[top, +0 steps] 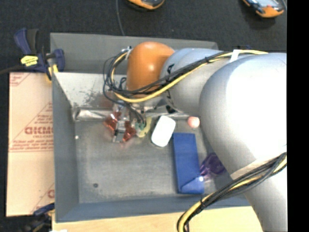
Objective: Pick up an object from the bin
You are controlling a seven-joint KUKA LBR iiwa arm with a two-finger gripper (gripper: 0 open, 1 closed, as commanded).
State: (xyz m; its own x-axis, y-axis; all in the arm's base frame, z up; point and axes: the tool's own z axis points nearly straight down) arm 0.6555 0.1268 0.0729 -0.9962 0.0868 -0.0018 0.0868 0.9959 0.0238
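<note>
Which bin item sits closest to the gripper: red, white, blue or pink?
The small red piece, right at the gripper; the white rounded block, blue slab and pink ball lie farther right.

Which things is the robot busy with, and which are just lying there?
In the job: the gripper; the red thing right beside it, near the back of the bin.

Just lying about: white block; blue box; pink ball; purple thing.

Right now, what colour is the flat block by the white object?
The block is blue; camera view shows it.
</note>
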